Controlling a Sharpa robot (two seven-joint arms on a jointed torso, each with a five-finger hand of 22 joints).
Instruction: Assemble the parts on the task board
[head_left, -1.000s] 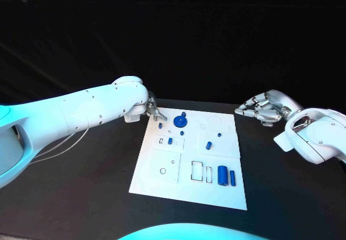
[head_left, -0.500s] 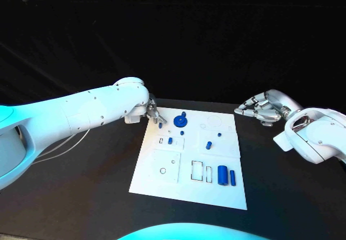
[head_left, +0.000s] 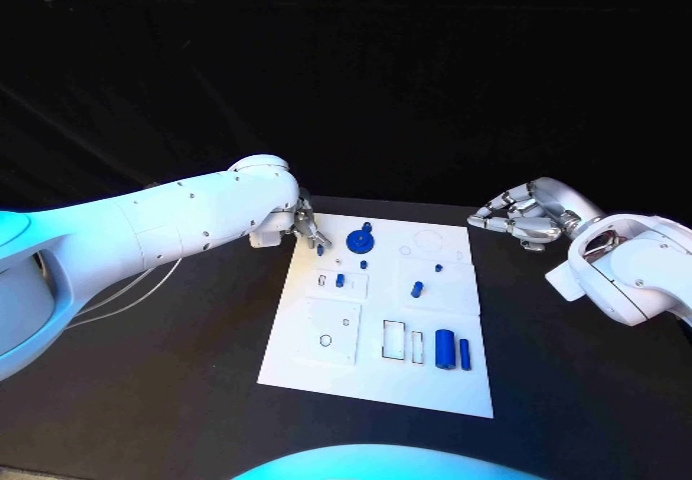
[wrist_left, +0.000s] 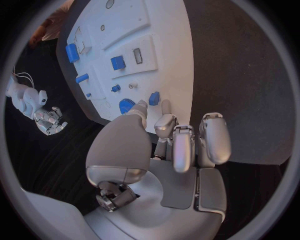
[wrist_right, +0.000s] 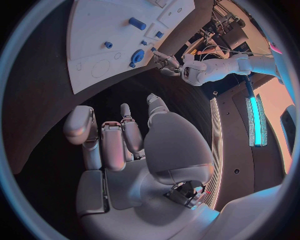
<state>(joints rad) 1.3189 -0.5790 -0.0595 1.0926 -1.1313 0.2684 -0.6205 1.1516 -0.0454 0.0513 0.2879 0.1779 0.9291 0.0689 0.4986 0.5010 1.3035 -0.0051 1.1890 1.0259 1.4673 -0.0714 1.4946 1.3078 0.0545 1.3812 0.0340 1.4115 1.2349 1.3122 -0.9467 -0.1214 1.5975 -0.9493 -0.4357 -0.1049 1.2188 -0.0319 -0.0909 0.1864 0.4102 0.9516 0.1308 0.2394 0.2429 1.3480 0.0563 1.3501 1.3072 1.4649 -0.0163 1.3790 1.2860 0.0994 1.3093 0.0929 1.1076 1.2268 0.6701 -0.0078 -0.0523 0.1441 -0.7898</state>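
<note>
- White task board (head_left: 378, 375), flat rectangular plate, lies in the middle of the black table (head_left: 159, 400); wide bare tabletop along its 9 o'clock and 3 o'clock sides and past its near edge.
- Board surface matte, marked with outlined rectangles and small round holes.
- Blue parts, smooth-looking: a round disc part (head_left: 361, 240) with a small knob at its 12 o'clock, near the board's far-left corner; a short peg (head_left: 417, 291) near the centre; a stubby cylinder (head_left: 444, 351) with a slimmer bar (head_left: 464, 354) just beside it, toward the near-right corner; smaller pegs dotted between, too small to tell shape.
- Left hand (head_left: 307, 226), silver, at the board's far-left corner, at 9 o'clock of the disc part and just beside it. Fingers (wrist_left: 212, 137) curled down side by side, tips over the board's edge. Cannot tell if anything is held; the tips do not touch the board.
- Right hand (head_left: 519, 220), silver, over bare table off the board's far-right corner, at 3 o'clock of the disc part and well apart from all parts. Fingers (wrist_right: 83, 129) loosely curled, thumb apart, nothing in the palm.
</note>
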